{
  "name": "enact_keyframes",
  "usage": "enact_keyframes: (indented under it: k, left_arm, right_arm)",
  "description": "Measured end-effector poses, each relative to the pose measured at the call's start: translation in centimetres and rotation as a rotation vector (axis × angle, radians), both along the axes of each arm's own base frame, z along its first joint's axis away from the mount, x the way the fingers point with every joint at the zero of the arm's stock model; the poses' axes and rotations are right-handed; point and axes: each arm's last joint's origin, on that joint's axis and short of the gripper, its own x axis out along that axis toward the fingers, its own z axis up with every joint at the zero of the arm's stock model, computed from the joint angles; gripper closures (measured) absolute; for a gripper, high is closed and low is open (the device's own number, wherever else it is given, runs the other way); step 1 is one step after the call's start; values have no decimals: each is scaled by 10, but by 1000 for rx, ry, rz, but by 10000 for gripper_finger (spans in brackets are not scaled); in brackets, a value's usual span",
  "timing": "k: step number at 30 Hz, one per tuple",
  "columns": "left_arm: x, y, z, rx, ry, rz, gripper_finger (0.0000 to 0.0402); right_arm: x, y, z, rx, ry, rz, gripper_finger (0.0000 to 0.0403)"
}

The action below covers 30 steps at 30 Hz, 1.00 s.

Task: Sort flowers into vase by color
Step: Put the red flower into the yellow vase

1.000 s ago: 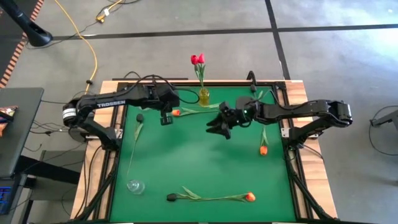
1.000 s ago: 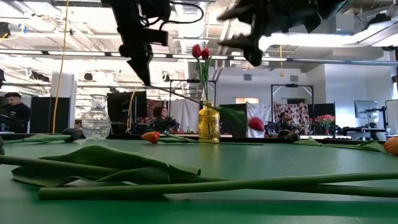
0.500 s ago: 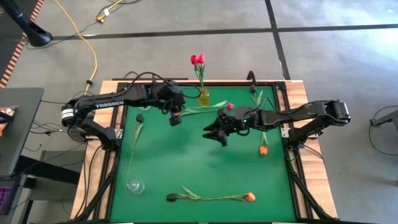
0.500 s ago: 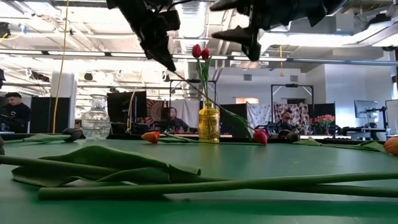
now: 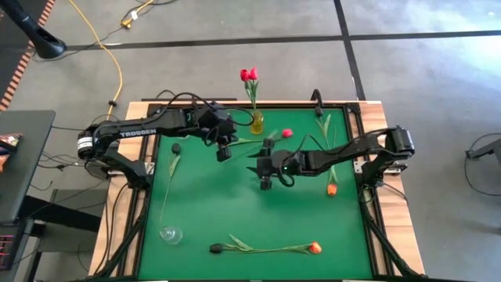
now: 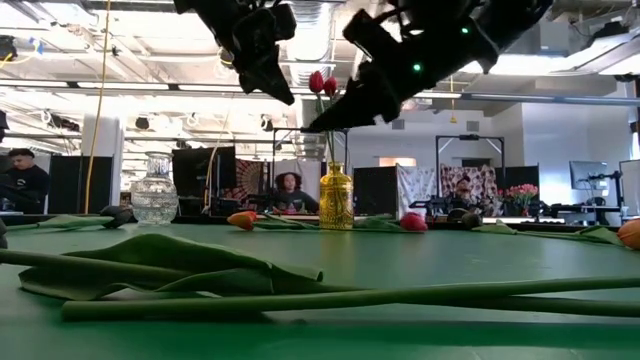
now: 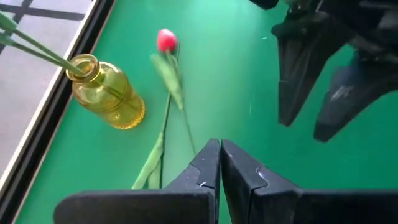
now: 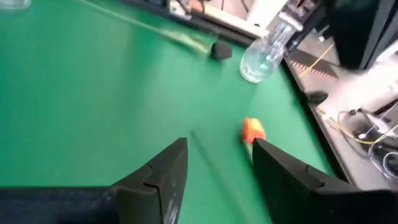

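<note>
- Clearly, each flower will handle as a light, limp thing: thin bendy stem, soft leaves, small head, so the firmest hold is mid-stem, clear of the leaves.
- Just beside the yellow vase, which already holds two red tulips, a red-pink flower lies flat on the desk.
- Near the vase, the left claw hangs above the desk, fingers pressed together on nothing visible.
- Farther from the vase toward mid-desk, the right claw hovers, fingers spread and empty.
- Well apart from the vase lie orange flowers and dark ones, with a clear vase at the far corner.
</note>
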Motion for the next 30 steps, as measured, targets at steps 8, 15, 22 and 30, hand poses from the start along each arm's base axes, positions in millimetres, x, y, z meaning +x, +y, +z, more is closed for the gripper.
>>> enact_keyframes:
  k: [8, 15, 22, 30]
  left_arm:
    - [-3, -6, -13, -158, 30, 77, 401]
    - [6, -6, -45, -210, -50, 141, 362]
    - [35, -4, -88, -90, -36, 149, 255]
    - [52, -2, -149, 6, 153, 145, 210]
  right_arm:
    - [-14, 5, -8, 569, 125, -318, 214]
    - [-28, 4, -12, 705, 229, -444, 216]
    - [-35, 15, -5, 762, 267, -408, 216]
    - [-44, 32, -5, 753, 335, -400, 216]
